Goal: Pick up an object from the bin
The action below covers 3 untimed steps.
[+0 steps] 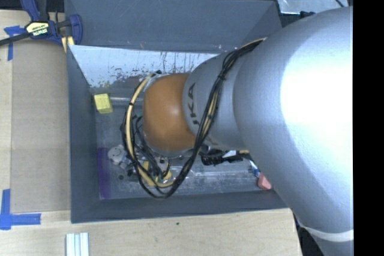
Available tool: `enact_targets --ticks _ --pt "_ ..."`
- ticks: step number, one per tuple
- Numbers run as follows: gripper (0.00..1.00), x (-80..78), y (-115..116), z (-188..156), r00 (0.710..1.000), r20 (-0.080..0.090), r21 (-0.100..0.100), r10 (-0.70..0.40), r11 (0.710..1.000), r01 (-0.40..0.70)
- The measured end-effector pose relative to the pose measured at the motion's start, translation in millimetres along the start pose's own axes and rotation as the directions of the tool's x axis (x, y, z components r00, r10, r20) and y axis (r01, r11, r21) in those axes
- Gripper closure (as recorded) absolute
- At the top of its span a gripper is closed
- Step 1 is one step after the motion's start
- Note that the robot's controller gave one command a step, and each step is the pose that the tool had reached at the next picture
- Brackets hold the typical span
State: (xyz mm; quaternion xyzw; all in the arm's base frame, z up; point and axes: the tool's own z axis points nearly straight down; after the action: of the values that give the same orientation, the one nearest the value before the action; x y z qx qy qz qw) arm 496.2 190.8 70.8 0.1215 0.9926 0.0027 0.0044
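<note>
My gripper [134,166] hangs low over the bin's front left part, mostly hidden under the wrist's orange cover and yellow cables. Just to its left lies a small whitish-grey thing [115,154], close to the gripper; whether they touch I cannot tell. A long purple strip [102,174] lies along the foot of the left wall, beside that thing. A yellow block [102,103] sits farther back at the left, apart from the gripper.
A small pink-red thing [263,181] peeks out at the bin's front right, under the arm. The big silver arm covers the right half of the bin and hides what lies beneath. The bin's walls slope steeply.
</note>
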Motion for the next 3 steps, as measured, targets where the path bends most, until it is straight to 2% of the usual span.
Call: enact_targets --ticks 1,3 --pt "1.00 0.4 0 -5 1.000 0.000 0.000 0.000 1.000 0.000" --pt "1.00 -0.5 0 -37 1.000 0.001 -0.001 0.001 1.000 -0.001"
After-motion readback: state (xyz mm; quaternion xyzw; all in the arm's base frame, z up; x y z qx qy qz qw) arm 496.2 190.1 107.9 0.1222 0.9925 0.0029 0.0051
